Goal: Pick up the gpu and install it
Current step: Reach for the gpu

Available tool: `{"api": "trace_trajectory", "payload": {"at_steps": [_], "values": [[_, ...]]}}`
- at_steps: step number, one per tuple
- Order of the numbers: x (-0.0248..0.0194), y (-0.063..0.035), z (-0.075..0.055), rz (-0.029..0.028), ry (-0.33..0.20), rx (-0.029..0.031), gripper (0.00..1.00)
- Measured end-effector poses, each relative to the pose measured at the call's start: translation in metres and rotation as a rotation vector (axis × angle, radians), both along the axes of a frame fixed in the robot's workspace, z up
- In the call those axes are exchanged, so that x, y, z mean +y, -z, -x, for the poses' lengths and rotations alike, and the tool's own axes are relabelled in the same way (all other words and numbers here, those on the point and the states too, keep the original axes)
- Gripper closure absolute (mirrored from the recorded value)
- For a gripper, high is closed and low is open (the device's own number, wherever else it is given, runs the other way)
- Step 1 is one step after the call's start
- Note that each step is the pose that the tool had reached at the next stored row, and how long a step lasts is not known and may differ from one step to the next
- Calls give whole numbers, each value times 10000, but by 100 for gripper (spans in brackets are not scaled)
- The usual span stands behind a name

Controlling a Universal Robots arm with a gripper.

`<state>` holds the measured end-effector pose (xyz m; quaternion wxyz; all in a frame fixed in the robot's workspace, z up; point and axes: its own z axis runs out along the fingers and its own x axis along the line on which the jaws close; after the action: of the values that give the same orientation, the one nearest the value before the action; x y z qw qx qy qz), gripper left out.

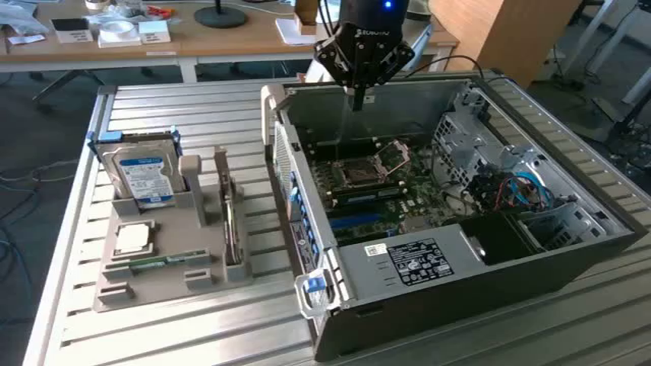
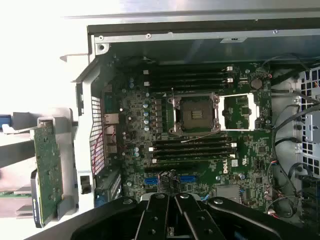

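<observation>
The gpu stands on edge in a slot of the grey holder, on the exterior view's left of the open computer case. The wrist view shows the gpu as a greenish board beside the case's rear panel. My gripper hangs above the far end of the case, over the motherboard, well away from the gpu. Its fingers meet with nothing between them, so it is shut and empty. Below it lie the empty processor socket and the expansion slots.
The holder also carries a blue-labelled hard drive, a processor chip and a green memory stick. All of this stands on a slatted metal table. Cables fill the case's right end. A cluttered desk is behind.
</observation>
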<state>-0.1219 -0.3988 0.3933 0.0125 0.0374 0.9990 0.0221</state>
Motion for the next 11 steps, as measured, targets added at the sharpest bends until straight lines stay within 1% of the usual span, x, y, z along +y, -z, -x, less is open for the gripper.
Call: {"api": "trace_trajectory", "payload": {"at_steps": [11], "values": [[0, 0, 1, 0, -1, 0, 89]]}}
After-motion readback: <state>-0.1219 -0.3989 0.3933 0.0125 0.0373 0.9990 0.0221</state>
